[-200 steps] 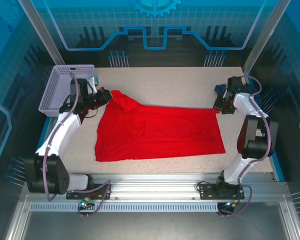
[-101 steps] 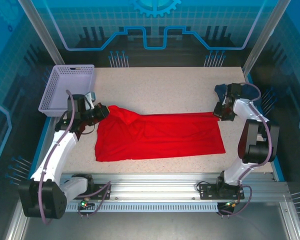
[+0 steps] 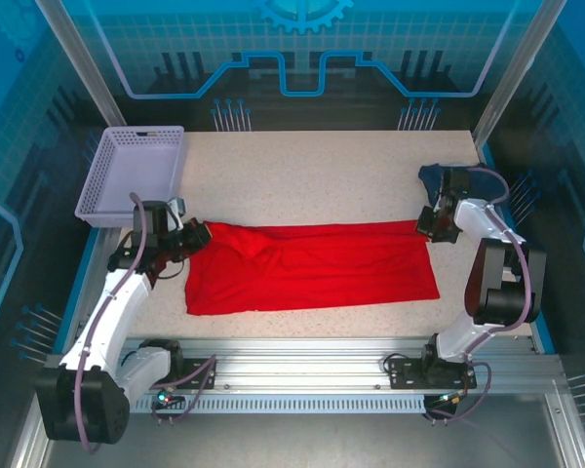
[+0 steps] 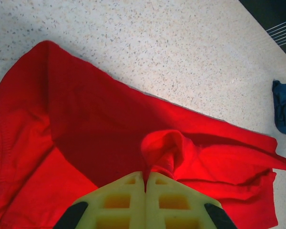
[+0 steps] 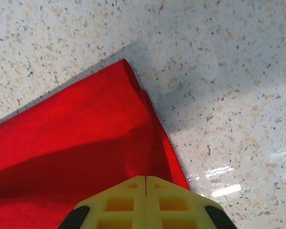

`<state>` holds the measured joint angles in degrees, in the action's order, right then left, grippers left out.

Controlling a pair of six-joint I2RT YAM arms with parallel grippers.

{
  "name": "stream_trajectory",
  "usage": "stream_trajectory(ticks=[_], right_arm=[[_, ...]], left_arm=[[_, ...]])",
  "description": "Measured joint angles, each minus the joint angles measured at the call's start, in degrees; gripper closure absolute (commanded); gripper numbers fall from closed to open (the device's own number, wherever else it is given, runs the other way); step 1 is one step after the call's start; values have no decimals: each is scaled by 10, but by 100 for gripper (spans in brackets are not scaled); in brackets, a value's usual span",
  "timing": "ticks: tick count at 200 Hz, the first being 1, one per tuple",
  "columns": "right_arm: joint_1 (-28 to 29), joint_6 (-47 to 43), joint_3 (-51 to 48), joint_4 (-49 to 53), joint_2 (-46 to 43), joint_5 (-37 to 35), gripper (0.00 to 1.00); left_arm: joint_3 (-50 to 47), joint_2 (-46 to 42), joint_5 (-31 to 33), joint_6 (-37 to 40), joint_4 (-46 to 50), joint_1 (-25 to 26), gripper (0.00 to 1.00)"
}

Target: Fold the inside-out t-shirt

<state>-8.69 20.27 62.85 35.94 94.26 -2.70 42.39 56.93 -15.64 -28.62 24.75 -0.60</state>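
A bright red soft cloth t-shirt (image 3: 312, 268) lies spread across the speckled tabletop (image 3: 312, 166). The left pincer (image 3: 201, 235) and right pincer (image 3: 426, 227), both clenched, apparently pinch its far corners; lower both to the table at the far side and let go.

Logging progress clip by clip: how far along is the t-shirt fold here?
Done: the red t-shirt lies spread lengthwise on the table. In hand: the left gripper and right gripper, jaws shut, pinch its far edge at either end, apparently to lay that edge down at the far side. Left: laying the edge down and folding the long band crosswise; it is not yet a compact bundle.
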Motion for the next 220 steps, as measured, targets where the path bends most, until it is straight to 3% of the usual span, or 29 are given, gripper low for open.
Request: stream_trajectory(ticks=[75,116,133,162,188,220], right_arm=[[0,3,-38,-7,-1,-18,94],[3,20,-72,-26,-37,-37,64],[19,17,-94,-47,-85,-42,56],[106,10,-108,-92,-151,-21,55],[204,6,-107,-131,-133,25,52],[374,4,-102,-189,-86,98,50]], left_arm=[[-92,-25,-1,-34,-2,5,100],[-141,-43,-4,-60,-10,9,100],[-148,-43,-3,-60,-11,10,100],[-149,-40,-3,-60,-19,10,100],[-149,-31,-2,-60,-29,10,100],[-149,-28,-2,-60,-32,12,100]])
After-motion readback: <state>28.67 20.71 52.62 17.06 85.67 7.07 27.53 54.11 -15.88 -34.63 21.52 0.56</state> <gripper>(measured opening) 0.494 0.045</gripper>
